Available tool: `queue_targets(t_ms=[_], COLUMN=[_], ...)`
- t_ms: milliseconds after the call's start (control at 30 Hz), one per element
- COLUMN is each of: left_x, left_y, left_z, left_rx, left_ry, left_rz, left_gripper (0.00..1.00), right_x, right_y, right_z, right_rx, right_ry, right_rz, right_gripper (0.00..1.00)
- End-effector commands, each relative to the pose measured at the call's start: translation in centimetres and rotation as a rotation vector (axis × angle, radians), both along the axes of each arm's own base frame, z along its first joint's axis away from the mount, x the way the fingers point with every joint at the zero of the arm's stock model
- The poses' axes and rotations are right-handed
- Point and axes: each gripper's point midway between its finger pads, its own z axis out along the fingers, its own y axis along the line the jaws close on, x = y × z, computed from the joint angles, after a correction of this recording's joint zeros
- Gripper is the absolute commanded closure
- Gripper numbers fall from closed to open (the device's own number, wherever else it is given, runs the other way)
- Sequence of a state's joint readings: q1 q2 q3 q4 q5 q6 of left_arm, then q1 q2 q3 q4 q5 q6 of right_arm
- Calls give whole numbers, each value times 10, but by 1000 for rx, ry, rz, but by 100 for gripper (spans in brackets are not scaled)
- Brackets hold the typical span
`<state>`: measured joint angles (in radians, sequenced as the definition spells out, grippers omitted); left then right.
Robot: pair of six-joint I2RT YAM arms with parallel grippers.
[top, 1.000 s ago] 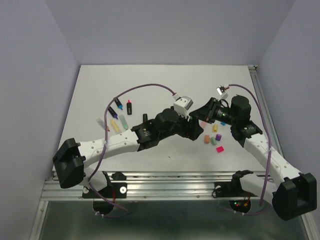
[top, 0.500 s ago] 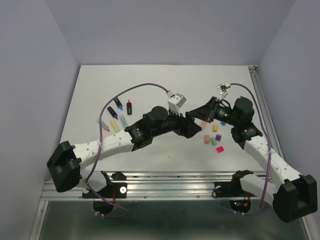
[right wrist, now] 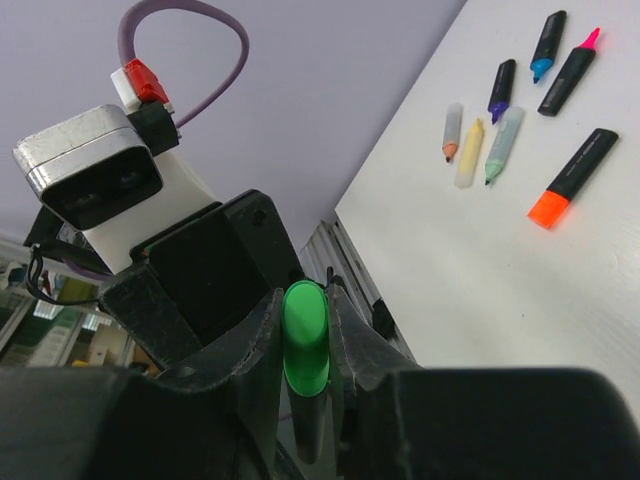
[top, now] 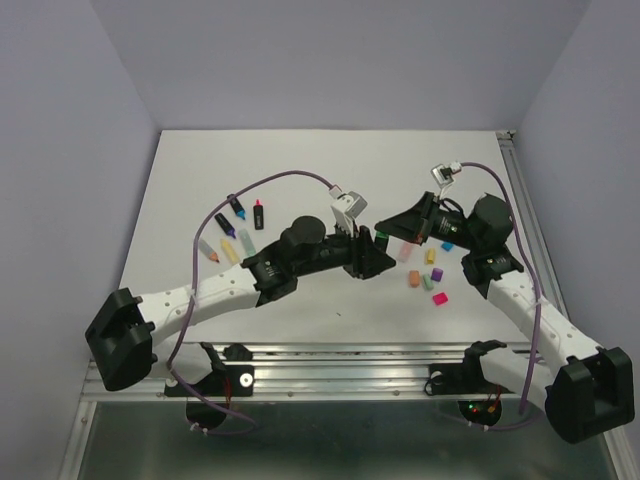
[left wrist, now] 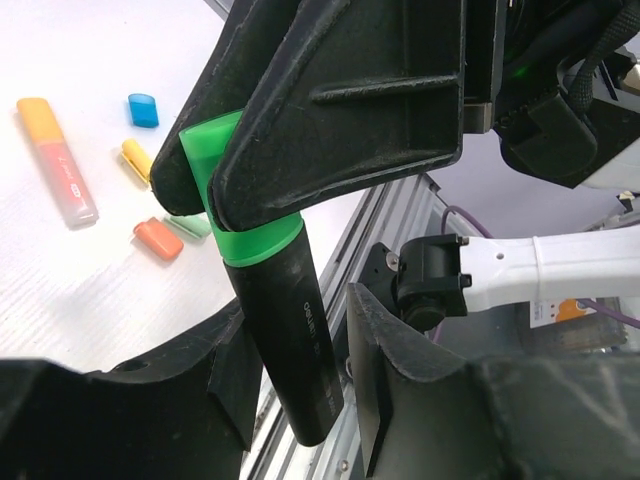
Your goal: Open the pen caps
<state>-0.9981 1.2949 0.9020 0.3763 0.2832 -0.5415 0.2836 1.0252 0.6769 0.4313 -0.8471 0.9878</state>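
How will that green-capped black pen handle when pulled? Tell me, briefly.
Probably stiff: the black pen juts straight from the right gripper, pinched by its green cap. Its smooth barrel may slip in a grip. Rounded, it could roll if dropped.

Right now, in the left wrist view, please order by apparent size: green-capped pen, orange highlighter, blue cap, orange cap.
1. green-capped pen, but it is nearest the camera, so this is unsure
2. orange highlighter
3. orange cap
4. blue cap
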Motion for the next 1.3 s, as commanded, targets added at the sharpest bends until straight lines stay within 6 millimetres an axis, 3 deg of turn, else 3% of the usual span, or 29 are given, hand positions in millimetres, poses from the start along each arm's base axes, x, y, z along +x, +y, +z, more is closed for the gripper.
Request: queue_targets(t_ms=[0,100,133,233,267,333,400,433,467,567,767,867,900,1067,1267], left_x=[-12,-11,-11,-13,-13,-17,-21,-25,-28,-36,-46,-50,-51,-52,-58], left_y=[4,5,5,3,2,4,8,13,16,25,37,44,45,46,45], left_z=[54,54,55,57,56,61,53,63,55,60,45,48,47,34,32], left_rx=[-156,-158,-161,-170,-170,-207,-214,-259,-259,-292,-289,-306,-306,-293,-286], left_ry=[-92,-89,-87,-80,-73,-79,-62,-72,-60,-57,-5,4,5,44,43], left_rz=[-47,-42,-43,-54,-58,-73,-73,-79,-76,-87,-90,-80,-85,-76,-108], left_gripper=[53,53,58,96,100,100,100,100,100,100,100,100,100,100,100], right_x=[-11,-14,-16,-17,-18,-15,-9,-6,-1,21,87,117,127,145,158], right_y=[3,3,3,2,2,1,-1,-2,-3,-11,-41,-56,-57,-57,-67], right_z=[5,4,4,1,1,-2,-1,-3,-3,4,28,44,39,69,84], right_rx=[4,-1,-3,-18,-25,-42,-52,-60,-59,-45,-25,20,22,58,15], right_ry=[-58,-71,-74,-76,-89,-94,-107,-95,-88,-101,-118,-135,-112,-173,-220], right_rz=[51,65,68,73,74,57,20,-1,-27,-164,-497,-609,-620,-625,-669], right_gripper=[99,99,99,99,99,99,99,99,99,99,99,99,99,99,99])
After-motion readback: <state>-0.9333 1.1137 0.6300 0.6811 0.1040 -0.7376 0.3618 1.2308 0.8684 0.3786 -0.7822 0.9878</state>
